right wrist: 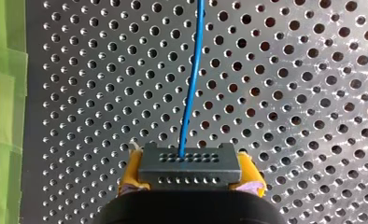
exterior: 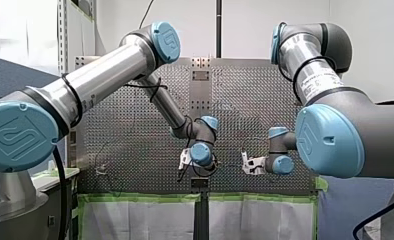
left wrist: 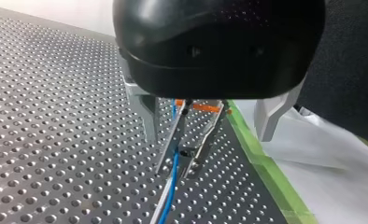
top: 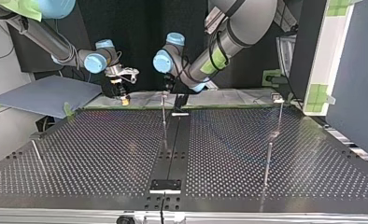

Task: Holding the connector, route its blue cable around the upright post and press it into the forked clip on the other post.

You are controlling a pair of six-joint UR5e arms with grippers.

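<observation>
Routing looks nearly done: my right gripper clamps the connector by the taped table edge; the blue cable already runs to the forked clip.

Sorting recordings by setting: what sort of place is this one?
Likely a robotics lab bench: a perforated metal table edged with green tape, my left arm and my right arm reaching over it, and an upright post fixed to it.

Left wrist view: my left gripper, black-bodied, hangs over the perforated table. Its two thick grey fingers narrow toward tips that stand wide apart, with the blue cable running between them. Green tape edges the table, beside a white sheet
</observation>
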